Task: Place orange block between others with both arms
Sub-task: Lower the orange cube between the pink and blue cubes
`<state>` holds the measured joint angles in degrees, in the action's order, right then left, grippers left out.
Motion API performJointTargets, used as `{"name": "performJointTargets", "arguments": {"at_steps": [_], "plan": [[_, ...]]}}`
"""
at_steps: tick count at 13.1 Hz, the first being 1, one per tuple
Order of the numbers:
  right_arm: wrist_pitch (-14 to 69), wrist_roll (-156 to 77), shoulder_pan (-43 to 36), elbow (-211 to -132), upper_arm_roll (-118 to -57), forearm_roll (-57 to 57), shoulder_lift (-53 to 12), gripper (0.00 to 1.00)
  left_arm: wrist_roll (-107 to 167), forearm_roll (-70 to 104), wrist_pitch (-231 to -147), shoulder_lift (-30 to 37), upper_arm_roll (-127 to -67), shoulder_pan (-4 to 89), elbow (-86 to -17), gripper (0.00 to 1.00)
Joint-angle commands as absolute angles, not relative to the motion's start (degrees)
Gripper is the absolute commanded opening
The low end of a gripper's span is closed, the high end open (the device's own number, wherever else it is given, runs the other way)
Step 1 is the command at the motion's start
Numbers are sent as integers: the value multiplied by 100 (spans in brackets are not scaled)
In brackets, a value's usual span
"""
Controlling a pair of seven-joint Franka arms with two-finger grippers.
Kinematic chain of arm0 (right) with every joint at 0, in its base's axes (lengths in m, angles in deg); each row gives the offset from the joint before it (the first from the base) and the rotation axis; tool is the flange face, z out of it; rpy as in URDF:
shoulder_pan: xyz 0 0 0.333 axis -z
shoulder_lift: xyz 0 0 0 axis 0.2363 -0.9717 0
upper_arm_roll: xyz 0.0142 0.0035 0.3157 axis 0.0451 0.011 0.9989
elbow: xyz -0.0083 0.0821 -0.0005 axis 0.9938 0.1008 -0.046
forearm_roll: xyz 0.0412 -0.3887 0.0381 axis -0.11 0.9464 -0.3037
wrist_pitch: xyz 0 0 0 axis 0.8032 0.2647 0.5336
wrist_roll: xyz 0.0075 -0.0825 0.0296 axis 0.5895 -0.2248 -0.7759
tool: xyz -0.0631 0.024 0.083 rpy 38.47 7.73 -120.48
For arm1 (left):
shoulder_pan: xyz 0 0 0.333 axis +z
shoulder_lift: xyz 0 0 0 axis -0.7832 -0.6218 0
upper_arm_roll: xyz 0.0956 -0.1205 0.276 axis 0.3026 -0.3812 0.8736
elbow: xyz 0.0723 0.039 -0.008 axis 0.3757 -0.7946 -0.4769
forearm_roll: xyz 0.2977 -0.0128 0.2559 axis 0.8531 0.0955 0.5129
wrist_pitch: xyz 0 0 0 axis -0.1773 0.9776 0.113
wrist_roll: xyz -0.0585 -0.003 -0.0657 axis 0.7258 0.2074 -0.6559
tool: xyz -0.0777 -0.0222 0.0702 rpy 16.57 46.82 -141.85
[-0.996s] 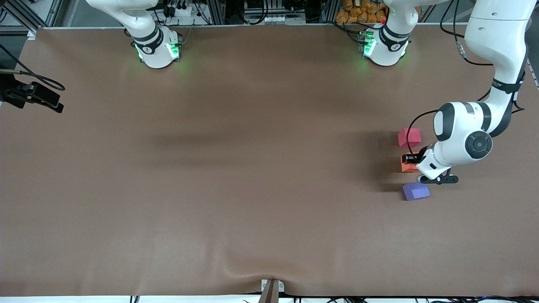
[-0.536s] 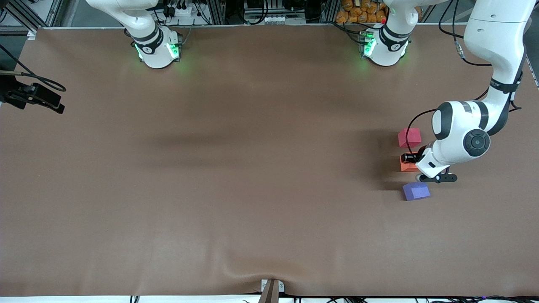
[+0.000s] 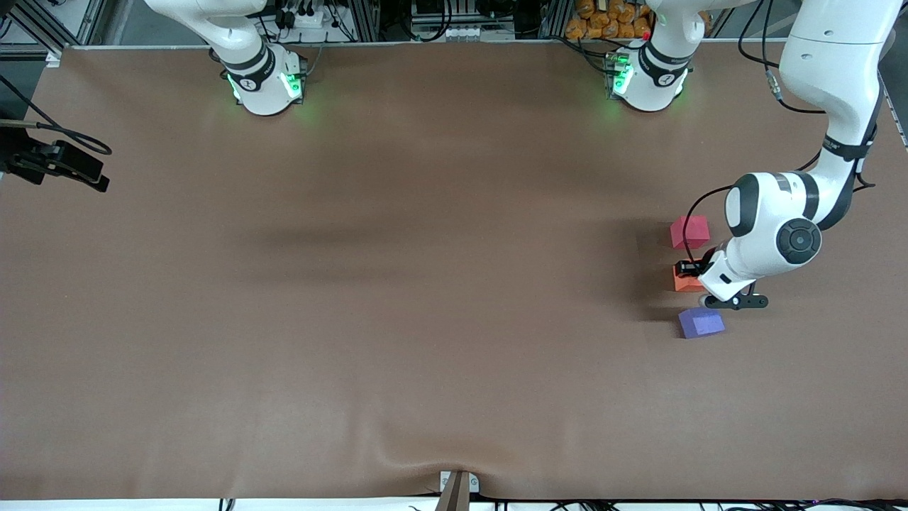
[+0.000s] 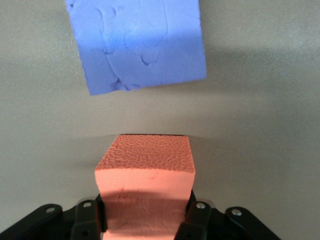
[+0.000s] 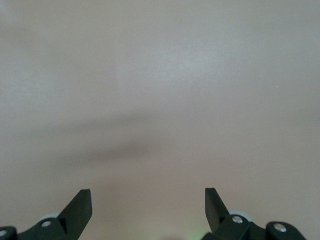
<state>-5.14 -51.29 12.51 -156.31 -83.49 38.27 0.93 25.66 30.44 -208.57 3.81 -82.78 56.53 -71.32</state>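
The left gripper [image 3: 689, 268] is clamped on the orange block [image 4: 145, 177], holding it low over the table [image 3: 397, 284] near the edge at the left arm's end. The block sits in the gap between the other 2 cubes: the red block [image 3: 689, 231] lies farther from the front camera, the purple block [image 3: 701, 322] nearer to it. In the left wrist view the orange block is pinched between the black fingers [image 4: 197, 216], with the purple block just ahead of it and bare table between them.

Over the last second the left arm has held the orange block nearly still, and the red and purple blocks have not moved. Judging by that, the carry is over and the block is at or very near the table in its slot; whether it touches down yet I cannot tell. What remains is to let go and lift clear without nudging either neighbour.

The right gripper [image 5: 147, 210] hangs with its jaws wide apart and nothing between them, over bare table; that arm waits.
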Motion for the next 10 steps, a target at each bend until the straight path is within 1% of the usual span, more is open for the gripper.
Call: {"name": "performJointTargets", "arguments": {"at_steps": [1, 10], "plan": [[-560, -5237, 1226, -15598, -8327, 3955, 90, 100, 2526, 3172, -20967, 390, -8322, 5735, -7159, 33], [-560, -5237, 1226, -15598, -8327, 3955, 90, 100, 2517, 3172, -21011, 346, -8304, 5735, -7150, 33]]}}
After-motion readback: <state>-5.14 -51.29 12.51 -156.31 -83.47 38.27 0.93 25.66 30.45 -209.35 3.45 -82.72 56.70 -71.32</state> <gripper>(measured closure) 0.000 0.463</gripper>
